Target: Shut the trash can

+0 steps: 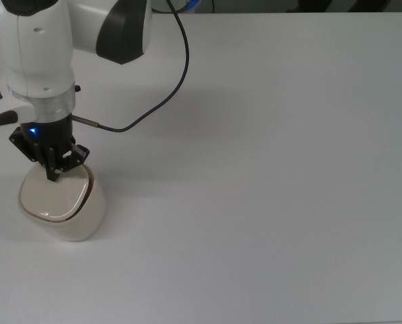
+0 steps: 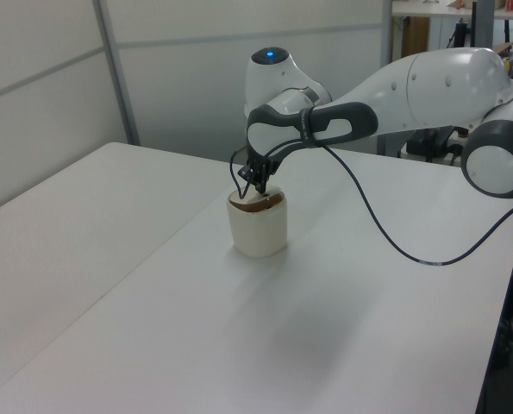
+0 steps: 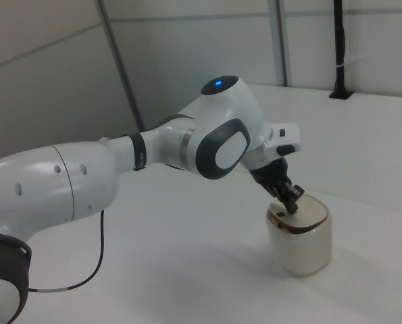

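The trash can [image 1: 65, 214] is a small cream bin standing at the top view's lower left. Its flat lid [image 1: 54, 196] is nearly down on the body, with a dark gap still showing along one side of the rim. My gripper [image 1: 53, 174] points down at a slight tilt with its fingers shut, and the tips touch the back edge of the lid. In the left view the trash can [image 2: 258, 228] stands mid-table with the gripper [image 2: 259, 185] on top of it. The right view shows the gripper [image 3: 292, 201] pressing the lid of the trash can [image 3: 300, 244] near a small black tab [image 3: 278, 217].
A dark cable [image 1: 161, 101] hangs from the arm above the white table [image 1: 268, 169]. In the left view the table's far edge meets grey wall panels [image 2: 153, 78]. A black post [image 3: 340, 47] stands at the back in the right view.
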`<state>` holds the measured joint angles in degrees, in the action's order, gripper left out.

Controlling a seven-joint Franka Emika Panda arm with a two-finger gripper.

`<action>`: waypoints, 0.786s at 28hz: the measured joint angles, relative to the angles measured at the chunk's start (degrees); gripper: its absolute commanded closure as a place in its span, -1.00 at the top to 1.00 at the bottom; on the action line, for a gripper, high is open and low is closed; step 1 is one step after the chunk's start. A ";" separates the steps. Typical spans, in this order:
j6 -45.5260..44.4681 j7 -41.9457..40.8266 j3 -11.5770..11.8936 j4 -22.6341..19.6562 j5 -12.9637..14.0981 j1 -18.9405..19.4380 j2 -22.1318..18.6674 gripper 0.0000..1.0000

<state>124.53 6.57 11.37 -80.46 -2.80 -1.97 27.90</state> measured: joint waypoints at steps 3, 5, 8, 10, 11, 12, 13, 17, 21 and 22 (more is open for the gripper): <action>-0.76 -0.86 -0.09 -0.26 0.00 0.00 0.00 -1.00; -0.85 -1.20 -0.14 -0.56 0.00 0.01 0.00 -1.00; -0.86 -1.68 -0.21 -1.22 0.00 0.04 0.00 -1.00; -0.86 -1.91 -0.22 -1.53 0.00 0.08 -0.01 -1.00; -0.86 -2.08 -0.23 -1.55 0.00 0.11 -0.02 -1.00; -0.86 -2.32 -0.23 -1.58 0.00 0.15 -0.02 -1.00; -0.86 -2.63 -0.23 -1.67 0.00 0.22 -0.01 -1.00; -0.86 -3.01 -0.23 -1.84 -0.02 0.57 -0.03 -1.00; -0.86 -3.12 -0.23 -1.88 -0.18 0.79 -0.03 -1.00; -0.86 -3.14 -0.22 -1.90 -0.21 0.85 -0.03 -1.00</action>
<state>123.67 3.43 11.15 -82.36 -3.02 -1.12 27.88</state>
